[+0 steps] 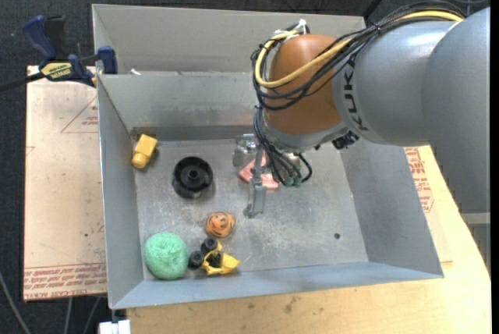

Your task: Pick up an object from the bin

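My arm (421, 83) comes in from the right and bends down over the middle of the grey bin (351, 200), the orange cover (300, 83) and its cables topmost, my jaws pointing down to the floor. Whether they are apart or together I cannot tell. A small pink thing (265, 178) lies right against them, mid-bin, partly hidden by my wrist. To the left sits a black round piece (192, 176), farther left a yellow piece (143, 151). Nearer the front lie an orange ball (220, 224), a green fuzzy ball (165, 255) and a yellow-and-black toy (215, 259).
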`<state>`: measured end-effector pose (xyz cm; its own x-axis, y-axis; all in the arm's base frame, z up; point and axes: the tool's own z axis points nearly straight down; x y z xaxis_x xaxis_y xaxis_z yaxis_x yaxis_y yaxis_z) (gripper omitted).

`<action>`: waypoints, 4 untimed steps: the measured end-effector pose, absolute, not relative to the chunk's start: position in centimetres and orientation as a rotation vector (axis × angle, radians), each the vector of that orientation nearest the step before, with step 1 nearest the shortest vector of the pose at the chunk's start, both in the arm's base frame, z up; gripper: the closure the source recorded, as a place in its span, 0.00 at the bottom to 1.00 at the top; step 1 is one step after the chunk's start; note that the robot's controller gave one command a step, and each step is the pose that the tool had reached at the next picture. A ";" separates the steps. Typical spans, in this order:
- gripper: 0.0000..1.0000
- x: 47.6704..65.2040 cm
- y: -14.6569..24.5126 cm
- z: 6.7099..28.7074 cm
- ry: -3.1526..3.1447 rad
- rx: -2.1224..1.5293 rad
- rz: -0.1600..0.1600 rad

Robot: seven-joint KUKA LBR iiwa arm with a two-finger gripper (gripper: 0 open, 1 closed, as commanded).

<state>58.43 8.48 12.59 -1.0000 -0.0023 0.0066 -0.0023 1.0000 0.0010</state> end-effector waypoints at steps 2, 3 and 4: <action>0.00 59.5 4.3 13.0 -3.145 0.029 -0.005; 0.00 61.0 1.7 11.8 -3.146 0.012 0.004; 0.00 61.2 3.9 9.2 -3.142 -0.111 -0.003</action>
<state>61.23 3.85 9.21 -0.9975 0.0707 -0.0023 0.0707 0.9975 0.0018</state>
